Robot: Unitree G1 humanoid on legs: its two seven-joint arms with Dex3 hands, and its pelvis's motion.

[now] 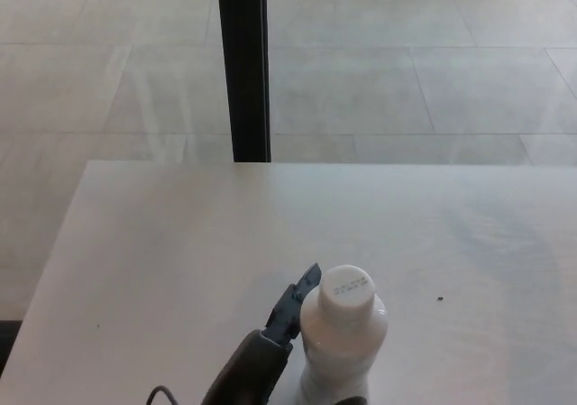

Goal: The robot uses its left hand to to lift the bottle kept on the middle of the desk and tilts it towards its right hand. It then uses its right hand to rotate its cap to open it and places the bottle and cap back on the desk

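Item: white bottle (pixel 341 351), cap (pixel 347 288) on, upright at the tabletop's (pixel 162 243) near edge, mid-width. Left hand (pixel 270 346) — we see a finger against the bottle's left shoulder; whether it grips, we cannot tell. Beyond: bare surface to the far edge and both sides, one dark speck (pixel 439 299) — then a black post (pixel 243 62), tiled floor (pixel 406 62).

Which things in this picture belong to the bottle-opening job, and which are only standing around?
Job: white bottle; its white cap, on; left hand against the bottle; desk.

Not the job: black post; tiled floor.
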